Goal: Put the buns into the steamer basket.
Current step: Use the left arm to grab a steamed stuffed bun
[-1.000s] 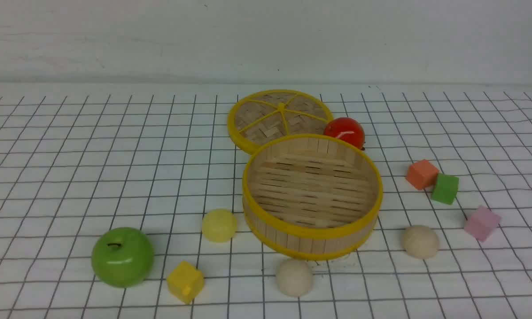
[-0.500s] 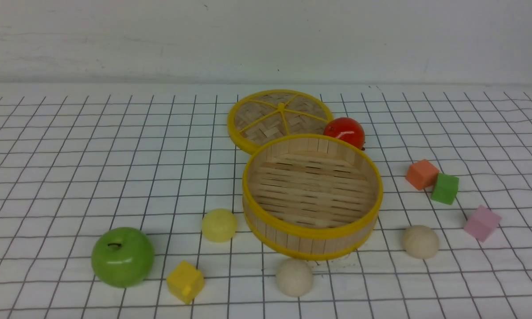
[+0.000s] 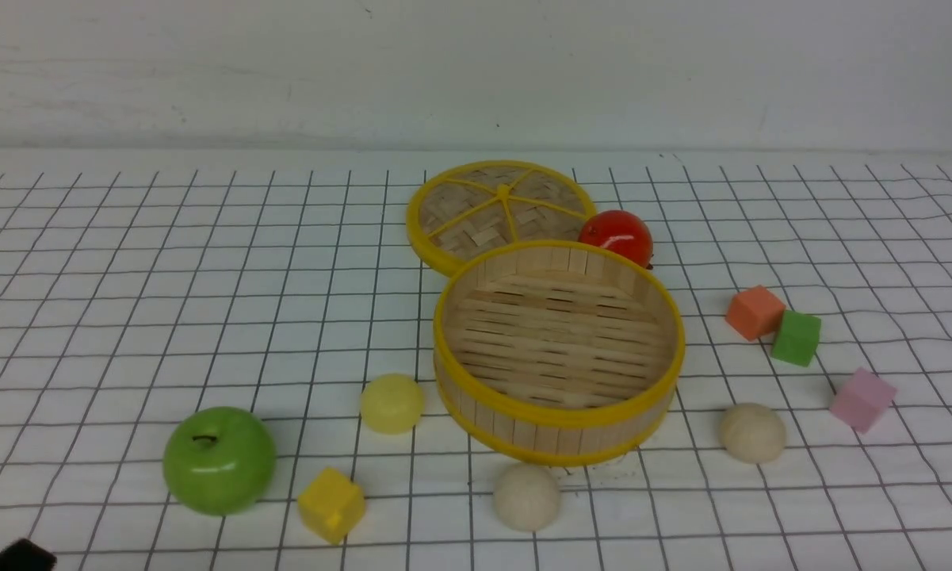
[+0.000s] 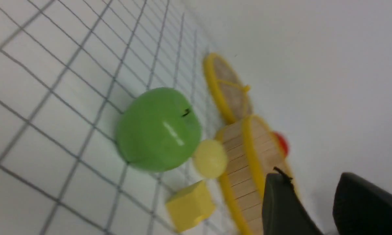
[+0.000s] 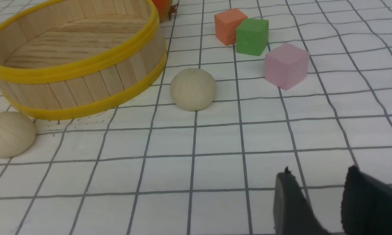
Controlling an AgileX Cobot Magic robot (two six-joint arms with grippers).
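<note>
Three buns [image 3: 393, 404], four cubes [image 3: 331, 503], two fruits [image 3: 219, 460]

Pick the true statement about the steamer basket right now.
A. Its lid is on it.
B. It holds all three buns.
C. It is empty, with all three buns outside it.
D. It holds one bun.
C: the steamer basket shows only its bare slatted floor, while the pale yellow bun, the near cream bun and the right cream bun lie outside its wall.

Bright colours over a black-gridded white cloth [image 3: 127, 277].
Yellow-rimmed pale bamboo steamer basket [image 3: 559, 412]; pale yellow round bun [image 3: 392, 403]; cream-beige round bun [image 3: 527, 496], lower centre; shiny green apple [image 3: 219, 460].
</note>
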